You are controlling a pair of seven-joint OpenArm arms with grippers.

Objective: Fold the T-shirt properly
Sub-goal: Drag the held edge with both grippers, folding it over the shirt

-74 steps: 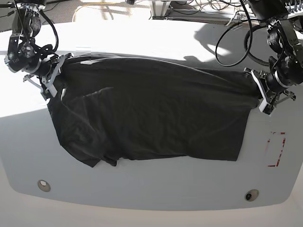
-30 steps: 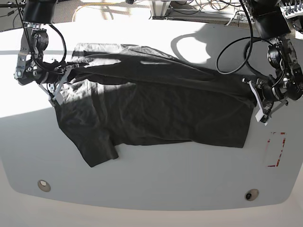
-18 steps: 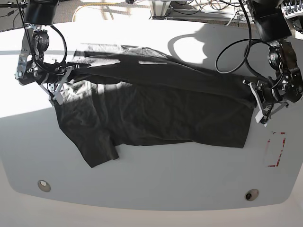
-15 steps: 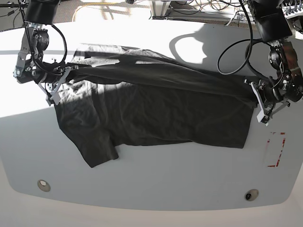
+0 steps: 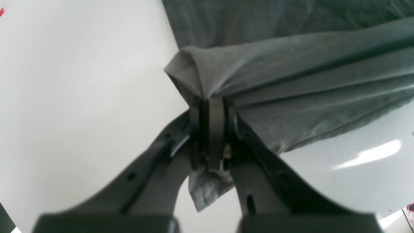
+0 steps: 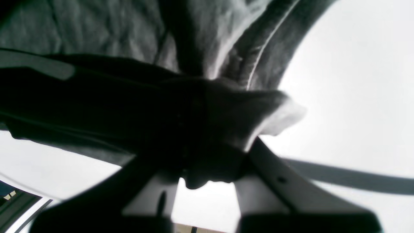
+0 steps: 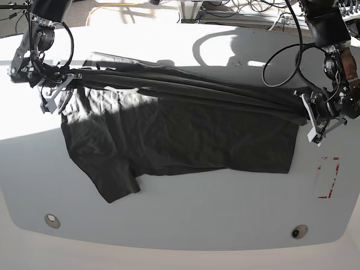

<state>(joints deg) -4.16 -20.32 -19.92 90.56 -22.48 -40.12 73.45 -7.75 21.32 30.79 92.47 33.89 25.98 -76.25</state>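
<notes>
The T-shirt (image 7: 180, 132) lay spread across the middle of the white tabletop (image 7: 185, 225), its far edge lifted into a taut band. The right gripper (image 7: 55, 93), at 9 o'clock, and the left gripper (image 7: 313, 119), at 3 o'clock, reached inward, low over the tabletop, jaws pinching bunched cloth. Uneven pulling could probably tug fabric free or skew the fold.

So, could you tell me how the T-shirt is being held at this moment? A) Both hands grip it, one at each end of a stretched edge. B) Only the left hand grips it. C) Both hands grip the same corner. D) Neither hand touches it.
A: the left hand and the right hand are each shut on bunched cloth at opposite ends of the T-shirt, whose upper edge runs taut between them.
</notes>
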